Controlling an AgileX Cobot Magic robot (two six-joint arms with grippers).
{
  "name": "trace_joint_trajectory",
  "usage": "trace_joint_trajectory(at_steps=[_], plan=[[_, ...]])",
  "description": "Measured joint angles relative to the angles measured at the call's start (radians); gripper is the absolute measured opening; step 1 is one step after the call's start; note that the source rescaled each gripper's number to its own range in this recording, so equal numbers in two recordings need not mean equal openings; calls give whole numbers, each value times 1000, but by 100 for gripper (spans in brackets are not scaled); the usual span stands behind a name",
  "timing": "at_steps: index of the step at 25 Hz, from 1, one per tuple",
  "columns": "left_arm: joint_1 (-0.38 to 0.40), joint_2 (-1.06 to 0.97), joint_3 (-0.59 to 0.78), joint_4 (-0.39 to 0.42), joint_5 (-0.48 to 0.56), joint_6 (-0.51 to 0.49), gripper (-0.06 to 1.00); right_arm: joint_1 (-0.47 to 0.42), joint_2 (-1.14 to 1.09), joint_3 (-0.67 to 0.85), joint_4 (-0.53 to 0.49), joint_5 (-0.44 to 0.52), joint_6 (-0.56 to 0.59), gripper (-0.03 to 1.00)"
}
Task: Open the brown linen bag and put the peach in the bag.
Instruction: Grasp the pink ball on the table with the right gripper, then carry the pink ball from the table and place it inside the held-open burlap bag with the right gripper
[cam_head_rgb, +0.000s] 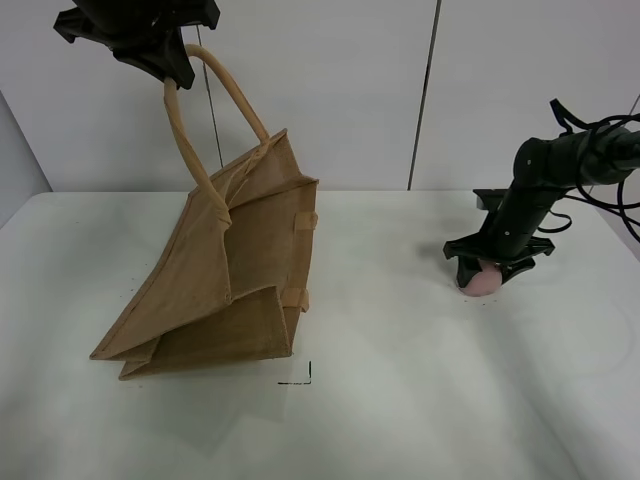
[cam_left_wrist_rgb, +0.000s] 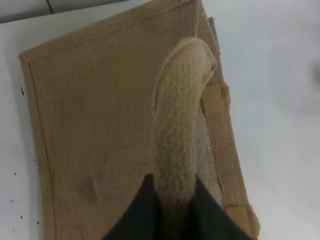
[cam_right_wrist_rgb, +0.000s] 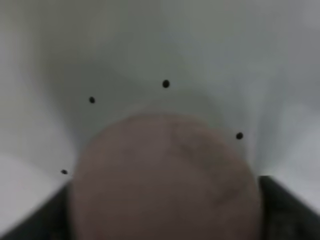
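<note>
The brown linen bag (cam_head_rgb: 225, 285) stands tilted on the white table, pulled up by one beige handle (cam_head_rgb: 185, 130). My left gripper (cam_head_rgb: 172, 68) is shut on that handle high above the bag. In the left wrist view its dark fingers (cam_left_wrist_rgb: 135, 215) pinch the handle (cam_left_wrist_rgb: 177, 130), with the bag's side (cam_left_wrist_rgb: 95, 125) below. The second handle (cam_head_rgb: 235, 95) arches free. The pink peach (cam_head_rgb: 482, 282) sits at table level on the right. My right gripper (cam_head_rgb: 490, 270) is closed around it. In the right wrist view the peach (cam_right_wrist_rgb: 165, 180) fills the space between the fingers.
A small black corner mark (cam_head_rgb: 302, 378) is on the table in front of the bag. A white wall stands behind the table. Black cables (cam_head_rgb: 610, 190) hang by the right arm. Small dark specks (cam_right_wrist_rgb: 166, 84) dot the table near the peach.
</note>
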Motion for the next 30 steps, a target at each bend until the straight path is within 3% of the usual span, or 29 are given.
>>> trace_joint_trajectory(at_steps=[2, 4, 9, 14, 18, 21, 30], plan=[[0, 0, 0, 0, 0, 0, 0, 0, -3, -4, 1, 0, 0, 15], [0, 0, 0, 0, 0, 0, 0, 0, -14, -5, 5, 0, 0, 1], [0, 0, 0, 0, 0, 0, 0, 0, -77, -26, 53, 32, -30, 0], [0, 0, 0, 0, 0, 0, 0, 7, -170, -155, 207, 179, -84, 0], [0, 0, 0, 0, 0, 5, 0, 76, -196, -284, 287, 253, -144, 0], [0, 0, 0, 0, 0, 17, 0, 166, -196, -347, 323, 237, -170, 0], [0, 0, 0, 3, 2, 35, 0, 416, -137, -357, 423, 55, -370, 0]])
